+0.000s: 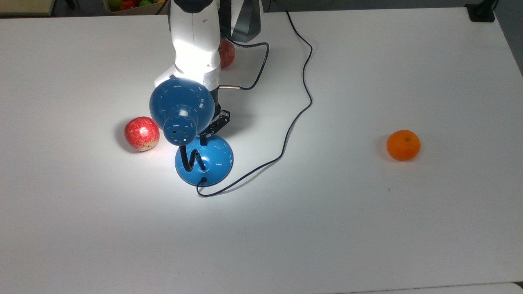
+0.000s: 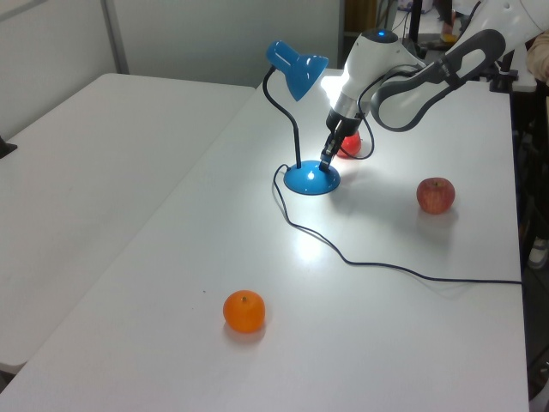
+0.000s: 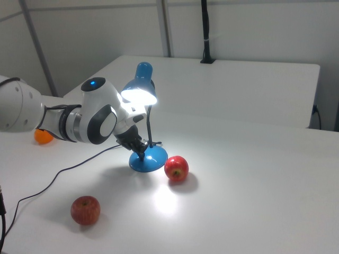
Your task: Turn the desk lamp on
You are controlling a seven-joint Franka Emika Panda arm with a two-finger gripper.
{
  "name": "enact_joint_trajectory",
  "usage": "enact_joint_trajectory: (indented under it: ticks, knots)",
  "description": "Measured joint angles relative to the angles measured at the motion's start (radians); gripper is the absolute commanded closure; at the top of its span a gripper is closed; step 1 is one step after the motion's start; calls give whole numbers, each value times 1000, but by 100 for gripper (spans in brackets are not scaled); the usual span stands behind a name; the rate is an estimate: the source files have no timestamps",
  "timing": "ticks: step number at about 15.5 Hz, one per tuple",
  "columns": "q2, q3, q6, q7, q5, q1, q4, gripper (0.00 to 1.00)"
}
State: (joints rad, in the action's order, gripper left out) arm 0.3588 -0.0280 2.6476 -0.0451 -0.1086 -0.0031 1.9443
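Across the whole top view spreads a large white table (image 1: 367, 228), with a bright pool of light on it around the lamp. From the top edge of the top view, left of centre, the white robot arm (image 1: 195, 36) reaches down toward the lamp; its black gripper (image 1: 206, 136) has its tip on the upper edge of the lamp's base, where the switch sits. Whether its fingers are parted or closed cannot be made out. Left of centre in the top view stands the glossy blue desk lamp (image 1: 182, 107), its dome shade glowing in the right view (image 3: 140, 95), with a bent black gooseneck and round base. A thin black cord (image 1: 298, 114) snakes from the base to the top edge. One red apple (image 1: 141, 133) lies just left of the lamp, another red apple (image 1: 226, 53) beside the arm, and an orange mandarin (image 1: 403, 145) well apart at the right.
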Motion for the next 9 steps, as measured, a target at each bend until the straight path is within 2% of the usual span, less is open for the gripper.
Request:
enact_joint_trajectory:
  ticks: [9]
  knots:
    - [4,0,14,0,-30,0,-1,100]
